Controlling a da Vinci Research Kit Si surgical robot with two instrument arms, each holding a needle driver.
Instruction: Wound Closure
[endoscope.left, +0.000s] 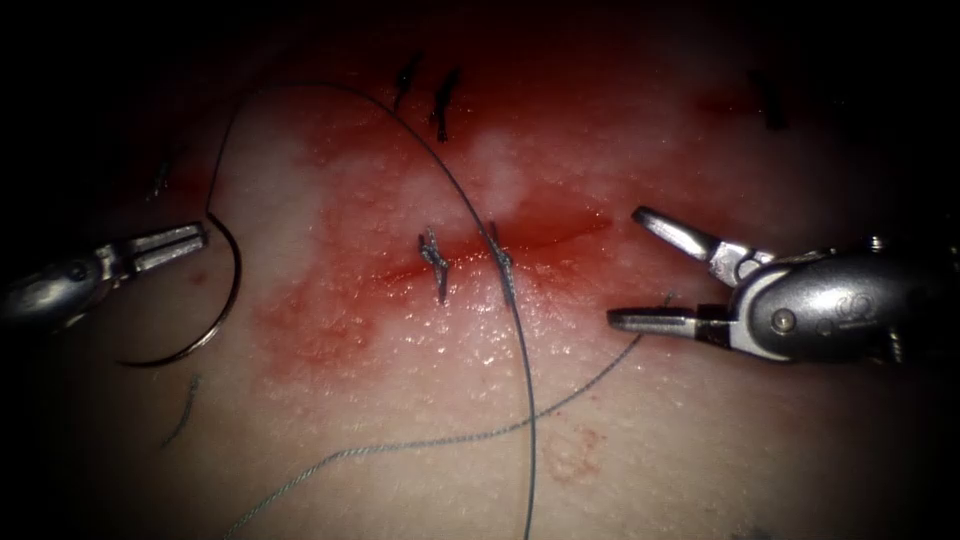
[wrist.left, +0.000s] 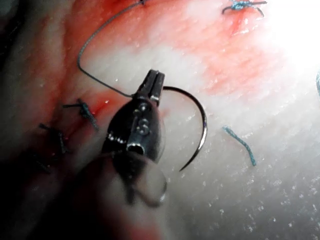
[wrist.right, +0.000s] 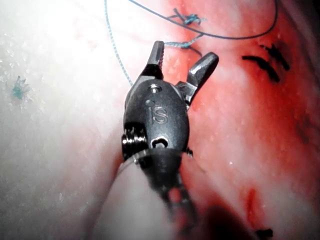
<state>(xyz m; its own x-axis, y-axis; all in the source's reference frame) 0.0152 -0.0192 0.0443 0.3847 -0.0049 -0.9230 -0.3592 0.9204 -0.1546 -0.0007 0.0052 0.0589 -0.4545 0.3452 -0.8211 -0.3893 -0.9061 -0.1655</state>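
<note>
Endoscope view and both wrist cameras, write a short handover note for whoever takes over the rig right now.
Left claw: shut on the needle near its thread end; the needle lies clear of the tissue, left of the cut.
Right claw: open, holding nothing, right of the cut.
Thread: runs from the needle in a loop up and over, down across the cut.
Done: two stitches sit across the cut.
Left: the cut right of the stitches looks unclosed.

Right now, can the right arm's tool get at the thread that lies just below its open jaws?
Probably yes: the right tool holds nothing, and the thread lies free on the tissue with nothing between.
</note>
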